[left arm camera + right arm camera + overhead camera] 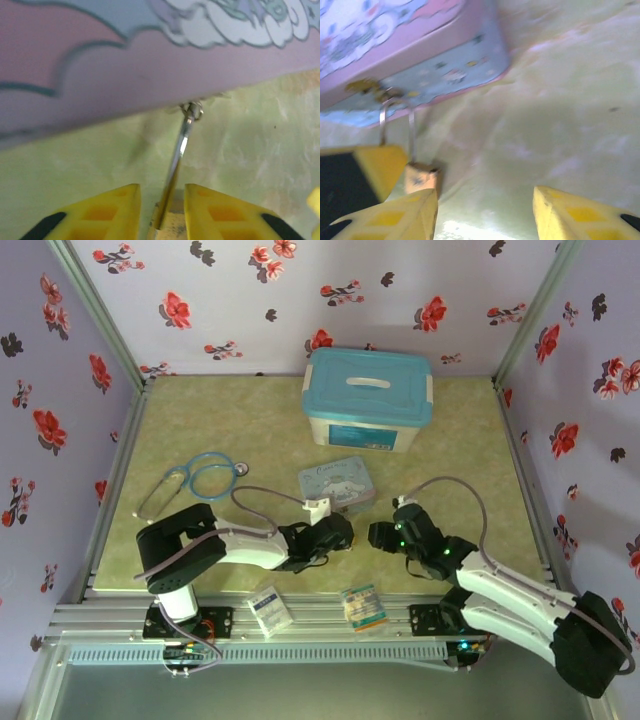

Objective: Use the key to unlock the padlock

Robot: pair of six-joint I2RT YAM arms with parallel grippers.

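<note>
The brass padlock (pixel 422 177) hangs by its thin silver shackle (pixel 179 150) from the hasp of the pale-blue and pink cartoon tin (pixel 337 485). My left gripper (pixel 161 212) is opening around the padlock body, one yellow finger to each side. One of its fingers (pixel 372 170) covers part of the lock in the right wrist view. My right gripper (pixel 485 215) is open just right of the padlock, its left fingertip close under the brass body and nothing between its fingers. The two grippers face each other in front of the tin (pixel 360 535). The key is hidden.
A white box with a blue lid (pixel 368 400) stands behind the tin. A blue stethoscope (pixel 195 480) lies at the left. Two small packets (pixel 268 610) (pixel 362 605) rest on the front rail. Floral walls close the table on three sides.
</note>
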